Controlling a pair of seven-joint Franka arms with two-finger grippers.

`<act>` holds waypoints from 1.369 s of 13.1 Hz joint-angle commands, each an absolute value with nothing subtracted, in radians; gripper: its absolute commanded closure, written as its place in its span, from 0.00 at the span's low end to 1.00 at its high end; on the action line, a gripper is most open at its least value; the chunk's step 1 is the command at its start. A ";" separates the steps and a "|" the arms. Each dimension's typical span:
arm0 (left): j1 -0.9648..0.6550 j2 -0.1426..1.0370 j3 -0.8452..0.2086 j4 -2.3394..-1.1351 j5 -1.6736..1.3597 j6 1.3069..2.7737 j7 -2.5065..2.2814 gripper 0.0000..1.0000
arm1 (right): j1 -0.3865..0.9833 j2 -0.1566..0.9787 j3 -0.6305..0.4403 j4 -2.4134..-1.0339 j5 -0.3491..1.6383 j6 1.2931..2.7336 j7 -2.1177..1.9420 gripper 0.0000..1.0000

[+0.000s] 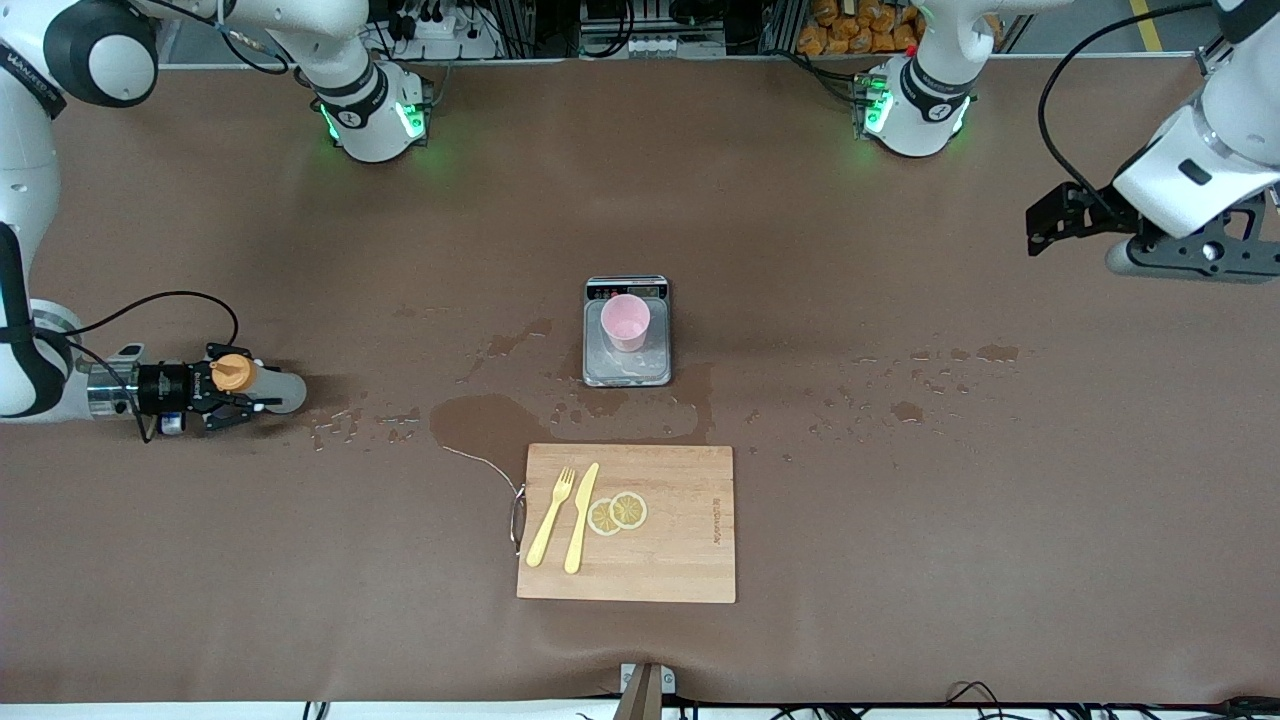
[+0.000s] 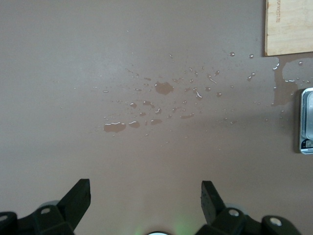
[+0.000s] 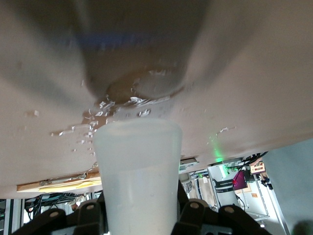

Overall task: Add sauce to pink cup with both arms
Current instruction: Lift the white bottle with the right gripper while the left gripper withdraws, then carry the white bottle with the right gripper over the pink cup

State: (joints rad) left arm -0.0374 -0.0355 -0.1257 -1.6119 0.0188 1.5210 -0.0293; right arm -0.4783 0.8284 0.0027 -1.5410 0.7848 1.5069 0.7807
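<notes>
Biggest risk I see: the right gripper (image 1: 232, 398) is clamped around the sauce (image 1: 262, 388) near its orange cap, so it could swing or dribble while crossing to the pink cup (image 1: 626, 322), well away on the scale (image 1: 627, 370). Left gripper (image 1: 1050, 215) waits aloft, fingers spread wide, empty.

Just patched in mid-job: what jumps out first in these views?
The right gripper, at the right arm's end of the table, is shut on the sauce. The pink cup stands on the scale mid-table, among wet spills. The left gripper hangs open over the left arm's end.
</notes>
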 commanded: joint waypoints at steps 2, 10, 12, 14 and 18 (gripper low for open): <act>-0.087 -0.067 -0.065 -1.631 0.009 1.499 0.000 0.00 | -0.413 0.721 -0.005 -1.562 0.733 1.509 0.908 0.49; -0.075 -0.064 -0.060 -1.598 -0.029 1.499 -0.049 0.00 | -0.234 0.545 -0.006 -1.589 0.591 1.557 1.190 0.49; -0.077 -0.063 -0.064 -1.597 -0.031 1.500 -0.070 0.00 | -0.172 0.476 -0.005 -1.633 0.529 1.606 1.282 0.49; -0.077 -0.058 -0.067 -1.586 -0.049 1.505 -0.103 0.00 | -0.112 0.421 -0.005 -1.664 0.461 1.628 1.354 0.49; -0.077 -0.061 -0.069 -1.589 -0.055 1.499 -0.083 0.00 | -0.035 0.350 -0.005 -1.703 0.408 1.625 1.497 0.50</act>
State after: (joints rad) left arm -0.0755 -0.0495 -0.0705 -1.5940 -0.0332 1.5087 -0.0822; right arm -0.0658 0.4176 0.0033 -1.6354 0.4342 1.6052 1.4379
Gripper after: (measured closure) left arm 0.000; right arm 0.493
